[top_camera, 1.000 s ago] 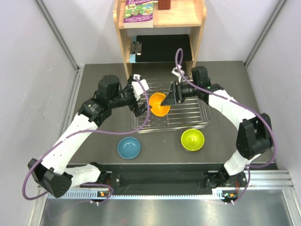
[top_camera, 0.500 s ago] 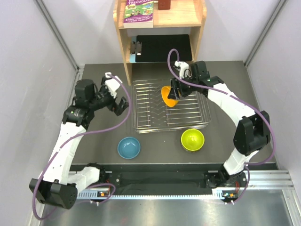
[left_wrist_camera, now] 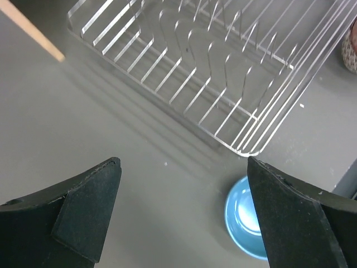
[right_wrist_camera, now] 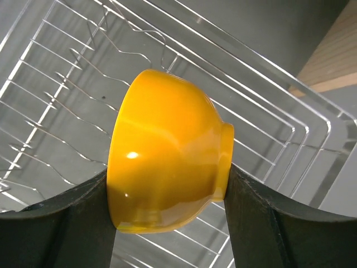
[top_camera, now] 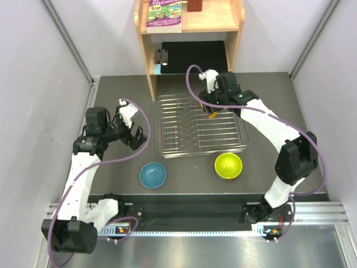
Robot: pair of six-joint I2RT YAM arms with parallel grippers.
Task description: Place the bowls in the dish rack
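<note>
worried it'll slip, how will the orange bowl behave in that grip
Probably slippery: the orange bowl is glossy, and the right gripper pinches only rim and foot. Likely rigid: no visible flex. Round-sided, so it may roll on the rack wires if released.

A dark grey table (top_camera: 111,106) fills the middle, closed in by a pale, plain left wall (top_camera: 39,84) and right wall (top_camera: 334,61). Grey metal strips (top_camera: 67,42) run along them toward the table's far corners. At the far edge stands a light wooden shelf unit (top_camera: 146,56). A purple-and-green book (top_camera: 165,14) lies on its upper shelf, with a black panel (top_camera: 195,54) below. A ribbed aluminium rail (top_camera: 189,230) borders the near edge. The light is soft and even.
</note>
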